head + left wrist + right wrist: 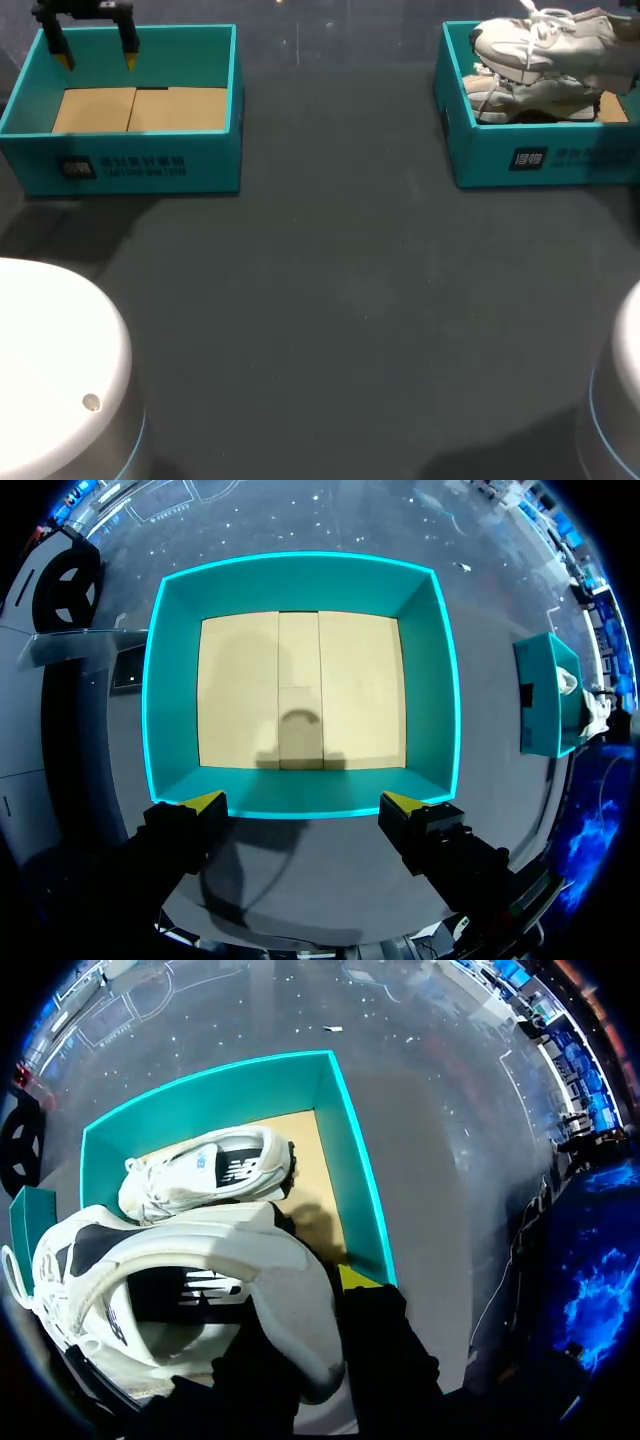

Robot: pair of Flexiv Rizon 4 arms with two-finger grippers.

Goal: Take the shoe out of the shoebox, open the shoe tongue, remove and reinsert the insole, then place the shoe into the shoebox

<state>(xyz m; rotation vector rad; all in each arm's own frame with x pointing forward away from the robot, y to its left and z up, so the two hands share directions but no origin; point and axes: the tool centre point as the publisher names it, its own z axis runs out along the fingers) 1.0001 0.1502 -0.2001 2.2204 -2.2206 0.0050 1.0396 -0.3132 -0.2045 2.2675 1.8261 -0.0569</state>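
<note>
A white shoe (540, 42) hangs above the right teal shoebox (520, 160), at the back right of the table. In the right wrist view my right gripper (320, 1295) is shut on the heel collar of this shoe (200, 1280). Only one of its yellow fingertips (355, 1278) shows; the shoe hides the other. A second white shoe (210, 1170) stands upright on the box's cardboard floor (530, 100). At the back left, my left gripper (97, 60) hangs open over the left teal box (135, 165), which holds nothing. Its fingers (205, 802) stand wide apart at the box's near wall (300, 800).
The two boxes stand at the far corners of the dark grey table (340, 300). The white rounded bases of my arms (50, 370) fill the near left and near right (620, 400) corners.
</note>
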